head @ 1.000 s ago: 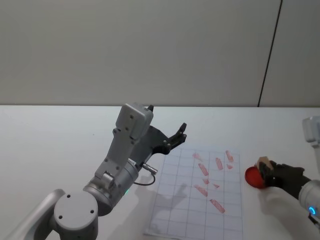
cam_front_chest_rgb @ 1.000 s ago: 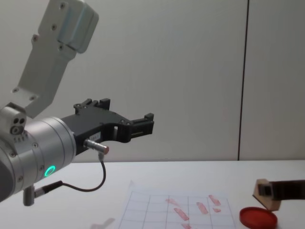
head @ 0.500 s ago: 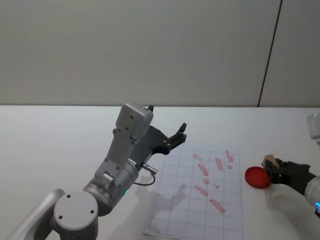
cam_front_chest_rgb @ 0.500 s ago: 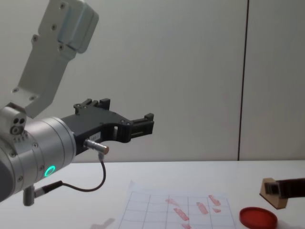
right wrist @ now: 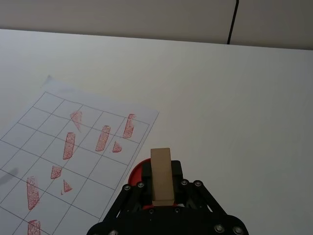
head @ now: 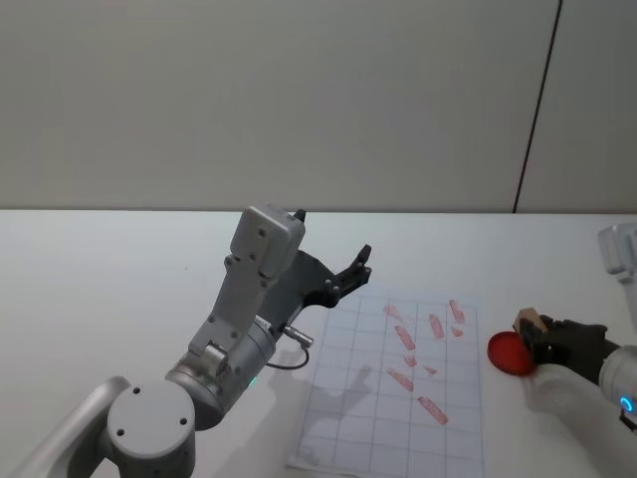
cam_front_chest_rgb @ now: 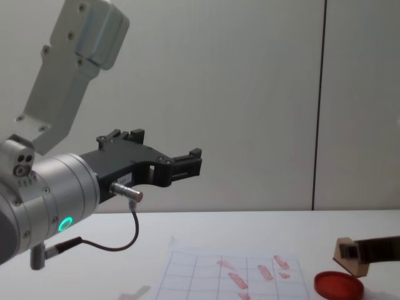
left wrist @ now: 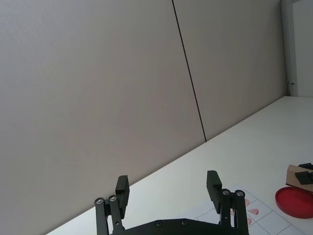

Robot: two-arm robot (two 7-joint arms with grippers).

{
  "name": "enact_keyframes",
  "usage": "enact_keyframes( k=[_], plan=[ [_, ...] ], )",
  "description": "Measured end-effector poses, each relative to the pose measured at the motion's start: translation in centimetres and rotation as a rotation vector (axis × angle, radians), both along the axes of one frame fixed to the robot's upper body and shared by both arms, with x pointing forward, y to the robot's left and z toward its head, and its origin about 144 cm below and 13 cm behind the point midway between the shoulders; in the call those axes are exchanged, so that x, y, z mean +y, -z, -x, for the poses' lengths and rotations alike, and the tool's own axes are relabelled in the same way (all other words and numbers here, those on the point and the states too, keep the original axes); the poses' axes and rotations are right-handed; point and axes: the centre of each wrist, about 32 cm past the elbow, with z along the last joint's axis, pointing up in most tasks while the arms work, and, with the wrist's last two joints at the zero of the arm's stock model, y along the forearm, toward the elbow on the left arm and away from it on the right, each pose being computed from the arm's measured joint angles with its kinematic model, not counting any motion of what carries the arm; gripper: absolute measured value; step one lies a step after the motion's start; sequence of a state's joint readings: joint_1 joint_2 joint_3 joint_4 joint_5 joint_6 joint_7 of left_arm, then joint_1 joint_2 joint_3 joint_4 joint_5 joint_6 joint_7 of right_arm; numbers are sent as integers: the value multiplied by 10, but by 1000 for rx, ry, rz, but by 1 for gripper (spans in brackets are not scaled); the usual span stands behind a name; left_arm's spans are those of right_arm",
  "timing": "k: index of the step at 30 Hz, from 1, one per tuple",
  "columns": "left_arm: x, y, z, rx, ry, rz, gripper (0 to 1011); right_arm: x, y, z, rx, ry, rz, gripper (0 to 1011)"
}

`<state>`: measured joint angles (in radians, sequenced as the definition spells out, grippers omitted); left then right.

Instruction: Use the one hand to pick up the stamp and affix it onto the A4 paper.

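- Right gripper [head: 539, 337] jaws pinch stamp [right wrist: 161, 175] above red ink pad [cam_front_chest_rgb: 338, 285], just beside A4 paper [head: 370, 418].
- Left gripper [left wrist: 168, 190] jaws spread, raised above the paper's far side.

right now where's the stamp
The stamp is clamped in the right gripper on the robot's right, held at the red ink pad just off the A4 paper's right edge.

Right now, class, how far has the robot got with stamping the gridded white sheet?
Done: the right gripper has picked up the small tan wooden stamp and is shut on it. In hand: it holds the stamp over the flat round red ink pad, beside the sheet. Left: setting it down at the ink pad beside the gridded white A4 paper, which already bears red marks, and letting it go. The left gripper hangs open, raised above the table.
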<state>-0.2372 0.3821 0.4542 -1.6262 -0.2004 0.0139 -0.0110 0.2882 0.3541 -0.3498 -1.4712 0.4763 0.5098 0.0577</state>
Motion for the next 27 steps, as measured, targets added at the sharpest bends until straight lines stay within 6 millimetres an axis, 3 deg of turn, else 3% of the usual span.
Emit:
enact_keyframes(
  k=[14, 17, 21, 27],
  plan=[
    [0, 0, 0, 0, 0, 0, 1002, 3, 5, -6, 12, -29, 0, 225],
    [0, 0, 0, 0, 0, 0, 1002, 3, 6, -6, 13, -32, -1, 276],
    [0, 0, 0, 0, 0, 0, 1002, 4, 7, -7, 14, -35, -1, 441],
    [0, 0, 0, 0, 0, 0, 1002, 4, 7, -8, 15, -39, -2, 606]
  ],
)
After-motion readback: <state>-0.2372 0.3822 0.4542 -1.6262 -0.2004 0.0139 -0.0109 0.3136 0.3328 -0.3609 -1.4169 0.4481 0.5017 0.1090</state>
